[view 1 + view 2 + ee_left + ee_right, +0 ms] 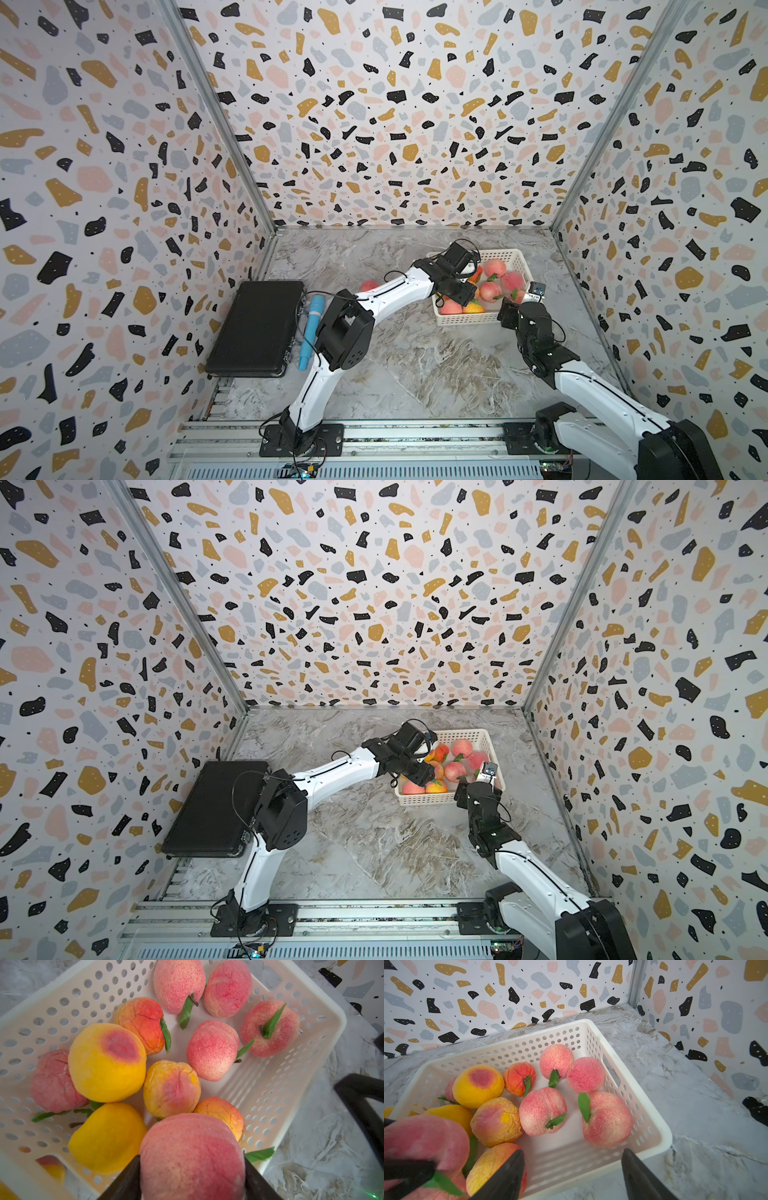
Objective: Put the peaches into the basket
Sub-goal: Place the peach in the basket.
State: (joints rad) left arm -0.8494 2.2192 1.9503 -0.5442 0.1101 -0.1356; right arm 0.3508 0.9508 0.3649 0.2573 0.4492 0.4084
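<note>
— Left?
— Left gripper clamps a pink peach over the white basket of peaches, arm stretched across the marble table
— Right?
— Right gripper gapes empty at the basket's near rim, elbow bent

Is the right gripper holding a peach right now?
No, the right gripper stands open and empty at the basket edge.
</note>
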